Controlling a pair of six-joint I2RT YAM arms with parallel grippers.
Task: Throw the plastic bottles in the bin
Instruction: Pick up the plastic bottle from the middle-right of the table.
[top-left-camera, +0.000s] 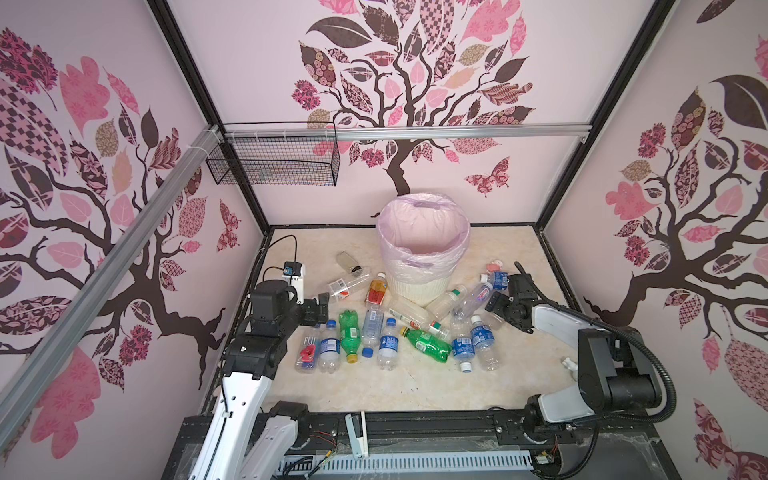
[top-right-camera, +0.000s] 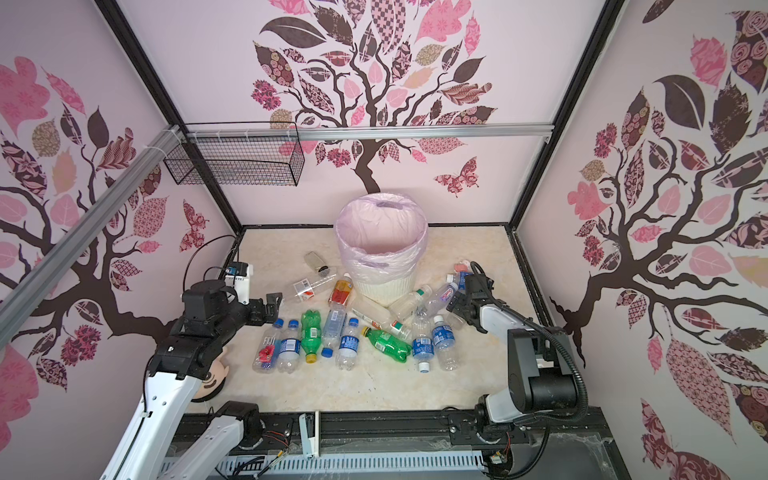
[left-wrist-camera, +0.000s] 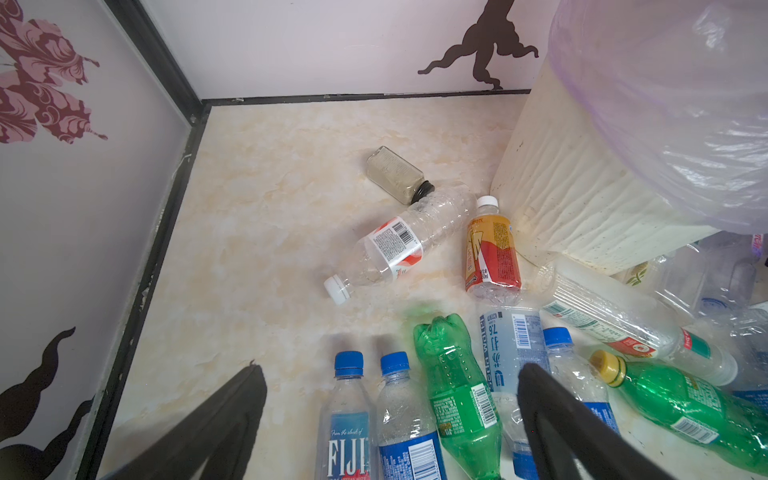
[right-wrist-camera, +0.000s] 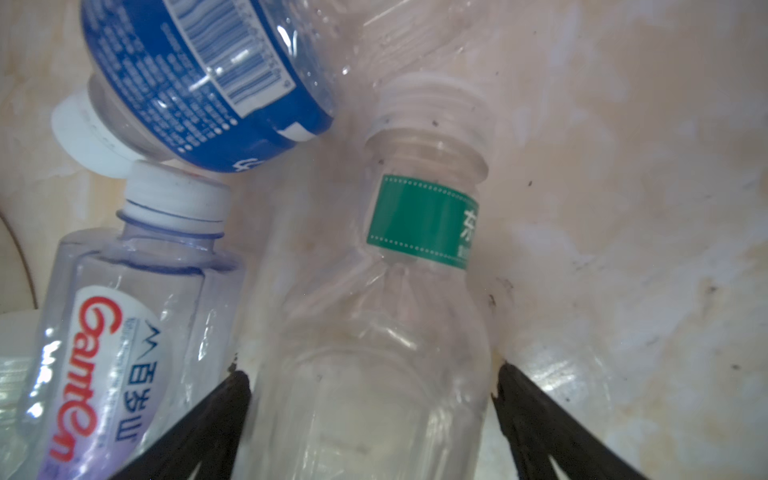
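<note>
The left arm comes in from the front left corner, forearm raised and wrist bent toward the middle; the left fingers hang spread wide apart with nothing between them, above the left edge of the pile; the wrist view shows one finger over bare desk and its twin over the bottles.

The right arm stretches from the front right, angled forward and inward, its wrist low at the right edge of the pile; the right fingers stand wide on either side of a clear capless bottle, tips at its flanks; whether they press on it cannot be told.

The plastic bottles lie scattered on the desk in front of and beside the bin, which stands at mid-desk toward the back, its pink bag folded over the rim; no bottle shows inside it.

A brownish jar with a black lid lies left of the bin, touching a clear bottle; a small pink toy sits to the bin's right; a black wire basket hangs on the back wall.

Readable writing: "FIJI" on the FIJI bottle; "Ganten" in red on the Ganten bottle, just beside the straddled one; a green neck band with white Chinese characters on the capless bottle; a blue-labelled bottle carries a barcode.
</note>
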